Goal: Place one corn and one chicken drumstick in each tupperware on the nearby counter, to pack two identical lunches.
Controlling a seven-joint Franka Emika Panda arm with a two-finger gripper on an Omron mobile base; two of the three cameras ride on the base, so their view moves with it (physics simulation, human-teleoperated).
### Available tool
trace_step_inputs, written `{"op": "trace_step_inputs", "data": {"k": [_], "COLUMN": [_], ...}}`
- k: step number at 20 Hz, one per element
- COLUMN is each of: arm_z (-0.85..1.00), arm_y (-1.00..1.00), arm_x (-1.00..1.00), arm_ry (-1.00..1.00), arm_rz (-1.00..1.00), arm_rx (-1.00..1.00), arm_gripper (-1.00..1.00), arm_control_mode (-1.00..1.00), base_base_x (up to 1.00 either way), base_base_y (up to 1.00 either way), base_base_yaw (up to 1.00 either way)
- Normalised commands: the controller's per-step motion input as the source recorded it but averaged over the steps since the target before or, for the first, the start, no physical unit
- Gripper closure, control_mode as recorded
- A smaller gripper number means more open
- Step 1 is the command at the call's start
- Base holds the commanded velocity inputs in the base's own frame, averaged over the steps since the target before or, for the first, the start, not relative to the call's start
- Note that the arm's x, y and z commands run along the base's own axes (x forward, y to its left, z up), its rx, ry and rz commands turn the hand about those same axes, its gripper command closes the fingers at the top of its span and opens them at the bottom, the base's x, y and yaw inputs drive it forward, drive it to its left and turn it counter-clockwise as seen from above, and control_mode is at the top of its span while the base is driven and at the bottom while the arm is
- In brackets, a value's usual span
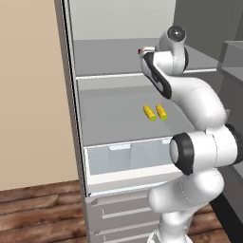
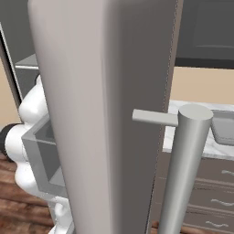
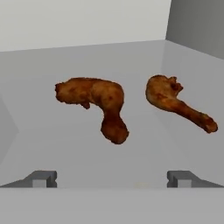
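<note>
While reaching into the fridge point(image 1: 118, 102), gripper point(image 3: 112, 179) spread wide, empty, before two drumsticks point(image 3: 94, 103).

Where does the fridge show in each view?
Left base view: fridge open at centre, two corn cobs on a shelf.
Right base view: its door close in front, handle at right.
Hand view: its shelf under two drumsticks.
Shared landmark: white arm, in both base views.
</note>
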Motion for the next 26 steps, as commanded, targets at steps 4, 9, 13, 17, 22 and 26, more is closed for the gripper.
{"op": "trace_step_inputs", "data": {"k": [4, 9, 13, 17, 22, 26], "arm_z": [0.20, 0.15, 0.01, -0.05, -0.12, -0.17], "arm_y": [0.00, -0.01, -0.06, -0.07, -0.02, 0.00], "arm_x": [0.15, 0.10, 0.17, 0.32, 0.38, 0.38], "arm_ry": [0.00, 0.00, 0.00, 0.00, 0.01, 0.04], "arm_rz": [-0.02, -0.02, -0.01, 0.00, 0.00, 0.00], "arm_rx": [0.00, 0.00, 0.00, 0.01, 0.00, 0.00], "arm_gripper": [-1.00, -1.00, -1.00, -1.00, -1.00, -1.00], "arm_control_mode": [-1.00, -1.00, -1.00, -1.00, -1.00, -1.00], "base_base_x": [0.00, 0.00, 0.00, 0.00, 0.00, 0.00], "base_base_y": [0.00, 0.00, 0.00, 0.00, 0.00, 0.00], "base_base_yaw": [0.00, 0.00, 0.00, 0.00, 0.00, 0.00]}}
